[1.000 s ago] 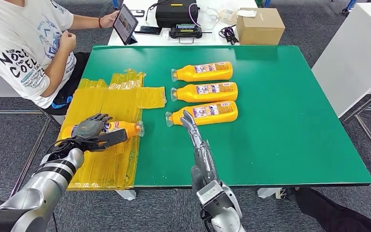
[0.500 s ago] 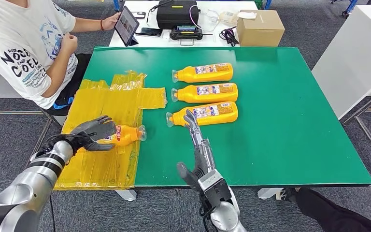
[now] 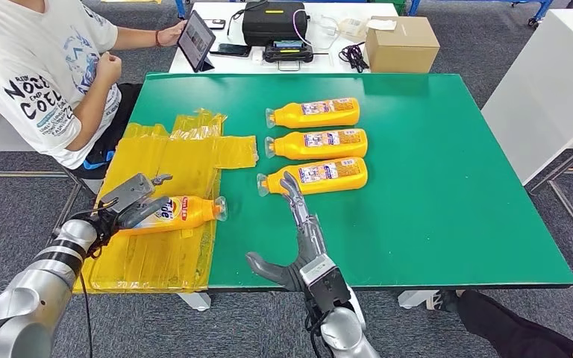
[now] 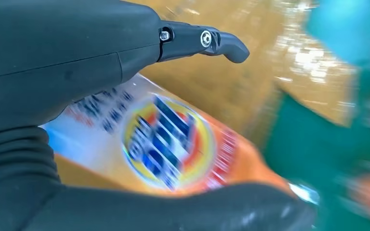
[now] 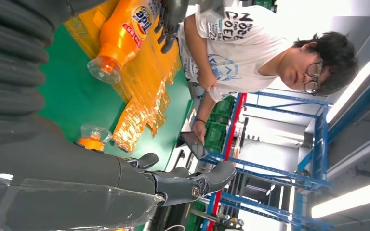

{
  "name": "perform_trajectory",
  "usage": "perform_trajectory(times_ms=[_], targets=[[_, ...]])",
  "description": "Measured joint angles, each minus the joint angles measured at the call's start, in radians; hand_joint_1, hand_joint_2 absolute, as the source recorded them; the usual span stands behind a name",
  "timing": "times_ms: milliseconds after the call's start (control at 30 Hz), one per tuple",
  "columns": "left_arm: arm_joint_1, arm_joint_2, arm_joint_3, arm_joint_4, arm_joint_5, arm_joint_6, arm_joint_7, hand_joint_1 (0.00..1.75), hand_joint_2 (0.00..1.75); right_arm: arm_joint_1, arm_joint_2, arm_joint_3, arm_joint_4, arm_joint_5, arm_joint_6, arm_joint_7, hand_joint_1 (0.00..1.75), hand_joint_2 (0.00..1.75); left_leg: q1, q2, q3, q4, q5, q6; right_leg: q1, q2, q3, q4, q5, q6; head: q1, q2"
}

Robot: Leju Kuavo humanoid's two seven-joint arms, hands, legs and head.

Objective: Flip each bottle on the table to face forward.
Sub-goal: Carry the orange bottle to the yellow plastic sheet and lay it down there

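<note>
The orange bottle [image 3: 173, 213] lies on its side on the yellow plastic sheeting [image 3: 166, 160] at the left of the green table [image 3: 433, 186], its clear cap end toward the table's middle and its round blue-and-red logo turned up; the left hand [image 3: 128, 200] grips its base end, fingers over the top and thumb beneath, so the bottle runs out from the hand toward the right; the left wrist view gives the label [image 4: 166, 142] close and blurred, between a finger [image 4: 207, 41] above and the thumb below, a detail the head view is too far off to give; three more orange bottles lie in a column on the bare green surface, well apart from the held one: the far bottle [image 3: 315, 112], the middle bottle [image 3: 318, 142] and the near bottle [image 3: 315, 176], all on their sides with caps to the left and white labels up; the right hand [image 3: 296, 235] holds nothing, its fingers stretched out flat toward the near bottle's neck and its thumb spread off to the side; the right wrist view shows the held bottle from the cap end and the face-on figure of the person [image 3: 41, 71] in a white printed shirt seated at the table's left; behind the table stand a cardboard box [image 3: 401, 41], a black case [image 3: 272, 21] and a tablet [image 3: 194, 37]; whether the box or case holds anything cannot be told.
</note>
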Motion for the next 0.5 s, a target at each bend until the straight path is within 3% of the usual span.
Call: perform_trajectory(times_ms=[33, 100, 167, 300, 367, 500], targets=[[0.008, 0.000, 0.012, -0.003, 0.034, -0.018, -0.038, 0.00, 0.00, -0.003, 0.001, 0.000, 0.008, -0.002, 0.000, -0.001, 0.00, 1.75, 0.000, 0.000, 0.000, 0.000, 0.000, 0.000, 0.000, 0.000, 0.000, 0.000, 0.000, 0.000, 0.000, 0.000], [0.033, -0.007, 0.034, -0.021, 0.105, -0.005, -0.115, 0.00, 0.87, -0.007, 0.003, 0.000, 0.021, -0.007, -0.002, -0.003, 0.00, 1.75, 0.000, 0.000, 0.000, 0.000, 0.000, 0.000, 0.000, 0.000, -0.002, 0.000, 0.000, 0.000, 0.000, 0.000], [0.064, -0.027, 0.046, -0.054, 0.145, 0.133, -0.167, 0.00, 1.75, -0.007, 0.004, 0.001, 0.028, -0.006, -0.006, 0.000, 0.00, 1.75, 0.000, 0.000, -0.002, 0.001, 0.000, 0.000, 0.000, 0.000, -0.003, 0.000, 0.000, 0.000, 0.000, 0.000], [0.110, -0.084, 0.046, -0.146, 0.178, 0.633, -0.239, 0.00, 1.75, -0.004, 0.006, 0.010, 0.037, 0.014, -0.014, 0.012, 0.00, 1.75, 0.000, 0.001, -0.007, 0.001, 0.001, 0.001, 0.000, 0.000, -0.008, 0.000, 0.001, 0.001, 0.000, 0.000], [0.120, -0.103, 0.046, -0.183, 0.189, 0.731, -0.248, 0.00, 1.75, -0.002, 0.006, 0.016, 0.041, 0.018, -0.016, 0.014, 0.00, 1.75, 0.000, 0.001, -0.008, 0.001, 0.001, 0.001, 0.000, 0.000, -0.008, 0.000, 0.001, 0.001, 0.000, 0.000], [0.171, -0.133, 0.038, -0.298, 0.321, 0.826, -0.254, 0.00, 1.75, -0.002, 0.006, 0.021, 0.051, 0.023, -0.028, 0.016, 0.00, 1.75, 0.000, 0.002, -0.010, 0.001, 0.000, 0.000, 0.000, 0.000, -0.011, 0.000, 0.001, 0.000, 0.000, 0.000]])
